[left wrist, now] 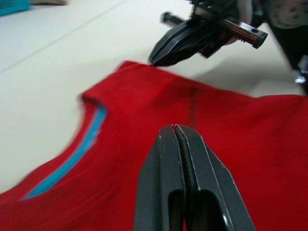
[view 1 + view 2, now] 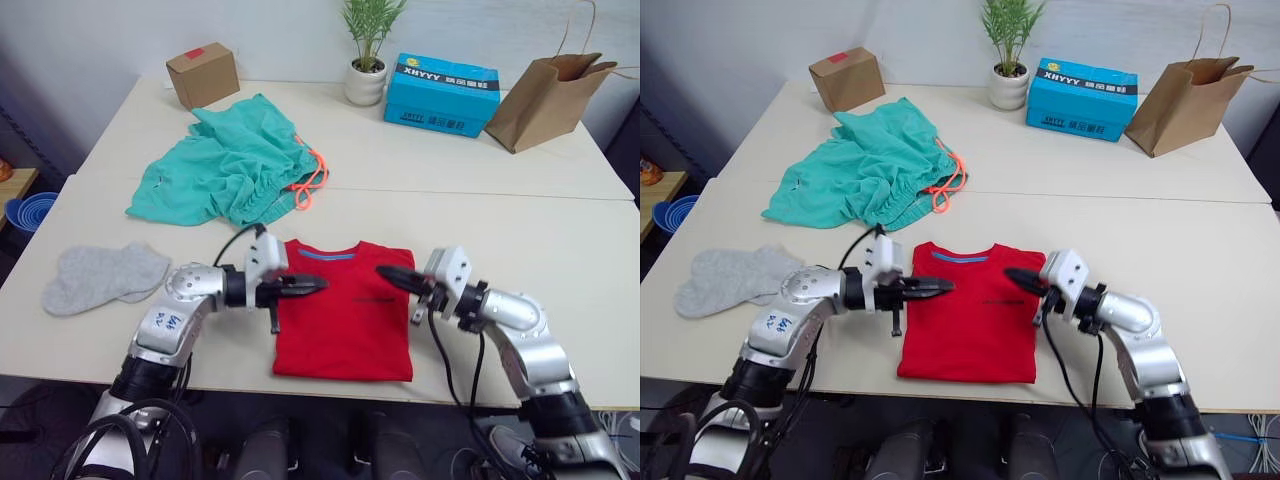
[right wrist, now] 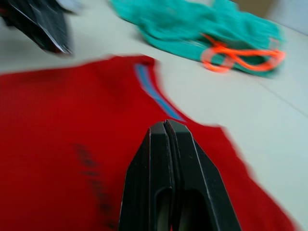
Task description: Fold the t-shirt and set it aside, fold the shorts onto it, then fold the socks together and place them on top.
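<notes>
The red t-shirt [image 2: 345,315] lies folded into a neat rectangle at the table's front middle, collar toward the back. My left gripper [image 2: 320,285] is shut and empty, its tip over the shirt's left upper part. Facing it from the right is my right gripper [image 2: 383,271], also shut on nothing, just above the shirt's upper right. The teal-green shorts [image 2: 235,170] sit crumpled behind the shirt to the left, orange drawstring [image 2: 312,185] trailing out. The grey socks [image 2: 100,278] rest flat at the front left. The left wrist view shows the right gripper [image 1: 156,57] near the shirt's far edge.
Along the back edge stand a small cardboard box [image 2: 203,75], a potted plant [image 2: 368,50], a blue carton [image 2: 442,95] and a brown paper bag [image 2: 550,100]. A blue bowl [image 2: 28,212] sits off the table's left side. Bare tabletop [image 2: 540,240] lies right of the shirt.
</notes>
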Available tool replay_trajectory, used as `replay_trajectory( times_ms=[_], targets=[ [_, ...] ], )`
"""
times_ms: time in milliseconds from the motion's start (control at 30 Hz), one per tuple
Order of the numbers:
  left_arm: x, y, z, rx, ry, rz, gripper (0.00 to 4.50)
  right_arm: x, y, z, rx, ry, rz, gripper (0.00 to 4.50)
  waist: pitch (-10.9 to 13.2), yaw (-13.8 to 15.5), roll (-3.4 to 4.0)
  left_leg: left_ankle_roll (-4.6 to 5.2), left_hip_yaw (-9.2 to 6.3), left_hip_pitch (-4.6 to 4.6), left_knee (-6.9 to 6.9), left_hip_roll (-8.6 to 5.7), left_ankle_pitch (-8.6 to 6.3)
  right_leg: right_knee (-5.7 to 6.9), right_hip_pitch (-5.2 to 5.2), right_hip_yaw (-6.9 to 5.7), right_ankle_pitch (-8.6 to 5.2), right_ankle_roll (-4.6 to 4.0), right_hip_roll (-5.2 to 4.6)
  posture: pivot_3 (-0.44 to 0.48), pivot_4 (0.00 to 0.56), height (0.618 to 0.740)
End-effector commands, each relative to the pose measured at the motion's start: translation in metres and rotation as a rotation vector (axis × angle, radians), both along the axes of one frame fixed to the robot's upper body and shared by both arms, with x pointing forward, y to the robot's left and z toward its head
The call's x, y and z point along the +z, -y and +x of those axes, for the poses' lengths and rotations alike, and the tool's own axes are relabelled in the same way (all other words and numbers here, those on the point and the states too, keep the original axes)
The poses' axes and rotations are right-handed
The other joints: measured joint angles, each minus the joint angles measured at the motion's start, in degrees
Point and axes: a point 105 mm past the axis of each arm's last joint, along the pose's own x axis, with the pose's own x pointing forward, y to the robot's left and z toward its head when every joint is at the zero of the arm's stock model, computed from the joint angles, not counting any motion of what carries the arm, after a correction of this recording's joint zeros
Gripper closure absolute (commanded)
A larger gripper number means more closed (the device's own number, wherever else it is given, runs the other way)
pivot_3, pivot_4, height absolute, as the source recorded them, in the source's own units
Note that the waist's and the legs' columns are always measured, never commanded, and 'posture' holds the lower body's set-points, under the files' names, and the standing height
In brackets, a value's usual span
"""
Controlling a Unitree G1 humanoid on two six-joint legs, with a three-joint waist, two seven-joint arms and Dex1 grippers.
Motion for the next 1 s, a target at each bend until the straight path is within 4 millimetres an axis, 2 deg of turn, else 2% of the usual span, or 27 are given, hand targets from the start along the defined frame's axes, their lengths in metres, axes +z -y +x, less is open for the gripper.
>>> replay_trajectory(
  times_ms=[33, 200, 300, 367, 533, 600, 767, 867, 1000],
  targets=[
    [-0.013, 0.007, -0.019, -0.026, -0.04, 0.0, 4.45, -0.01, -0.014, -0.025, 0.077, -0.013, -0.018, 4.5, 0.0, 0.0, 0.0, 0.01, 0.0, 0.02, 0.0, 0.0, -0.02, 0.0, 0.01, 0.01, 0.0, 0.0, -0.01, 0.0, 0.15, 0.74],
    [-0.036, 0.006, -0.027, 0.003, -0.014, 0.033, 4.45, -0.032, -0.012, -0.032, 0.051, -0.038, -0.035, 4.5, 0.0, -0.02, 0.0, -0.21, 0.01, 0.09, 0.01, -0.02, -0.18, -0.07, -0.03, 0.07, 0.0, -0.01, -0.06, 0.0, 0.15, 0.74],
    [-0.049, 0.001, -0.021, 0.103, 0.016, 0.011, 4.45, -0.044, 0.005, -0.022, -0.066, -0.041, -0.021, 4.5, 0.0, 0.09, 0.01, -0.07, -0.02, 0.14, -0.01, 0.02, -0.29, -0.07, -0.02, 0.08, -0.01, -0.05, -0.06, 0.0, 0.15, 0.74],
    [-0.048, -0.003, -0.014, 0.176, 0.0, -0.03, 4.45, -0.046, 0.019, -0.012, -0.161, -0.04, 0.007, 4.5, 0.0, 0.13, 0.0, -0.15, -0.01, 0.14, -0.03, 0.02, -0.25, -0.08, -0.02, 0.07, -0.03, -0.07, -0.07, 0.0, 0.15, 0.74],
    [-0.043, -0.018, -0.012, 0.191, 0.015, -0.041, 4.45, -0.041, 0.039, 0.002, -0.248, -0.013, 0.032, 4.5, -0.01, 0.14, 0.01, -0.19, -0.01, 0.16, -0.02, 0.01, -0.21, -0.07, 0.01, 0.07, -0.02, -0.07, -0.08, 0.0, 0.15, 0.74],
    [-0.036, -0.023, -0.011, 0.188, 0.033, -0.058, 4.45, -0.04, 0.038, 0.002, -0.211, 0.017, -0.024, 4.5, -0.01, 0.13, 0.02, -0.1, -0.01, 0.17, -0.02, 0.01, -0.26, -0.06, 0.0, 0.07, -0.02, -0.07, -0.08, 0.0, 0.15, 0.74],
    [-0.011, -0.032, 0.006, 0.215, 0.096, -0.102, 4.45, -0.007, 0.017, 0.012, -0.114, 0.067, 0.055, 4.5, 0.0, 0.05, 0.03, -0.15, -0.01, 0.14, -0.02, 0.02, -0.24, -0.06, -0.04, 0.07, -0.03, -0.08, -0.08, 0.0, 0.15, 0.74],
    [-0.01, -0.032, 0.023, 0.254, 0.13, -0.073, 4.45, 0.003, 0.007, 0.025, -0.09, 0.088, 0.073, 4.5, 0.0, -0.01, 0.03, -0.24, -0.01, 0.15, -0.02, 0.02, -0.15, -0.04, -0.03, 0.05, -0.02, -0.08, -0.07, 0.0, 0.15, 0.74],
    [-0.019, -0.029, 0.042, 0.325, 0.135, -0.029, 4.45, -0.001, 0.004, 0.046, -0.126, 0.099, 0.039, 4.5, 0.0, -0.08, 0.03, -0.03, 0.01, 0.1, -0.02, 0.01, -0.02, -0.03, -0.06, 0.01, -0.03, -0.07, -0.04, 0.0, 0.15, 0.74]
  ],
)
